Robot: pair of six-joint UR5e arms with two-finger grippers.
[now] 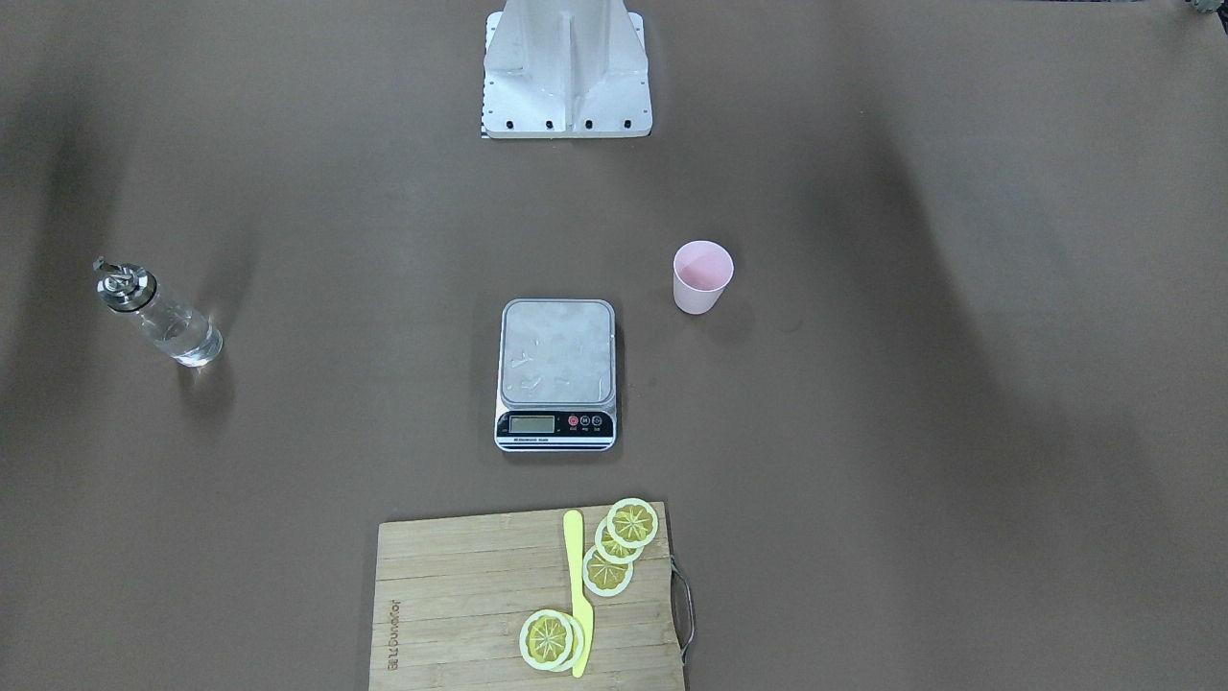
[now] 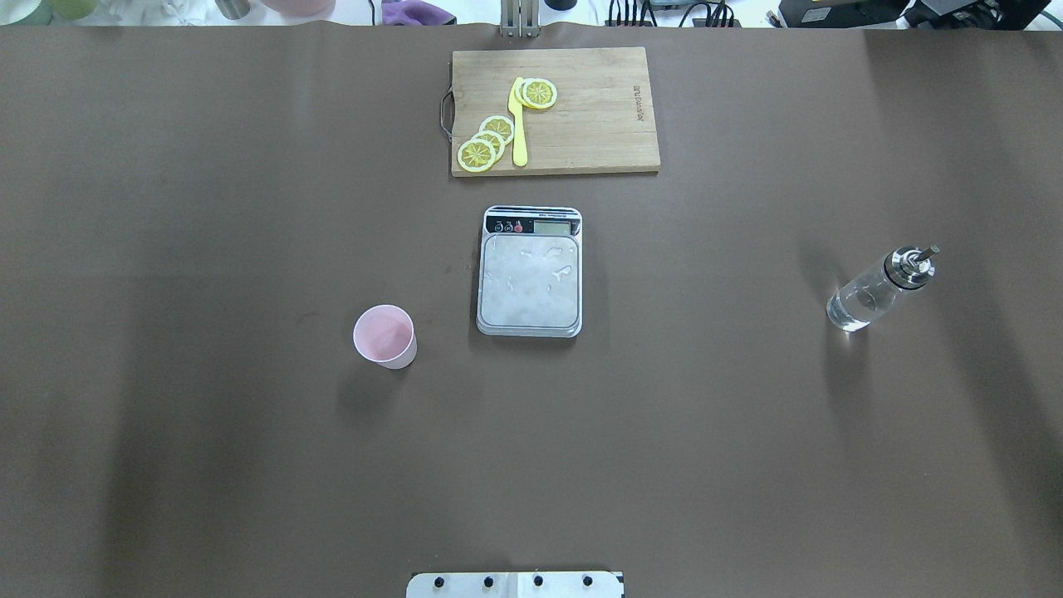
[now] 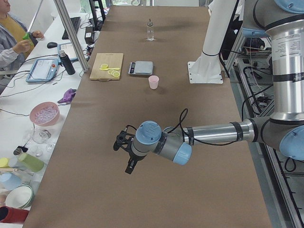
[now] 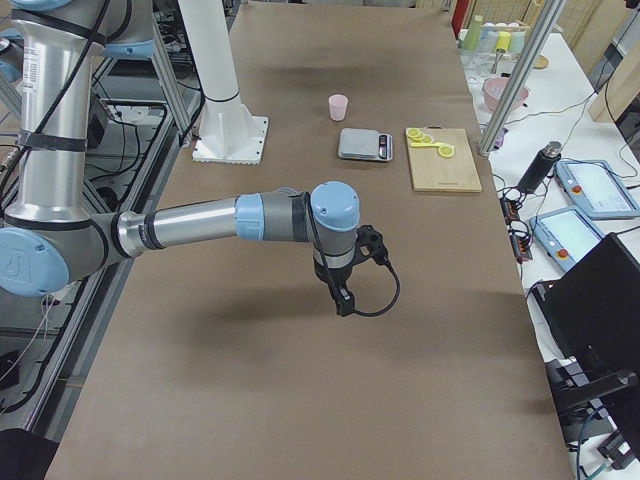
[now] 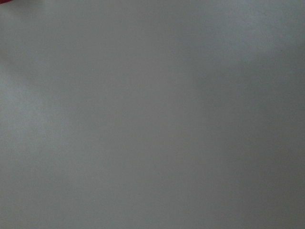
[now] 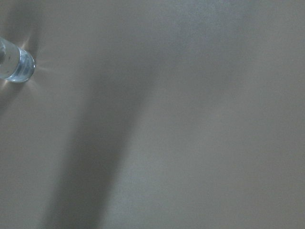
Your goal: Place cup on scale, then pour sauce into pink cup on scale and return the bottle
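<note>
The bottle [image 2: 868, 295] stands upright, long axis vertical, spout tipped away from the scale [image 2: 529, 282], well apart from it on the robot's right. The cup [image 2: 384, 336] sits mouth up near the scale's left side, not touching. Both forearms reach level over the table [image 2: 208, 208], far from the scale, wrists bent down; the left gripper [image 3: 130, 167] and right gripper [image 4: 343, 303] are both parted wide

The near grey-and-blue robot arm [image 3: 213, 133] hangs over the brown table [image 3: 85, 185], well short of the small pale pink plastic cup [image 3: 153, 81]. Just beyond it sits the silver rectangular scale [image 3: 141, 67] beside a wooden cutting board [image 3: 107, 66]; the clear glass bottle [image 3: 150, 31] stands farther off.
</note>
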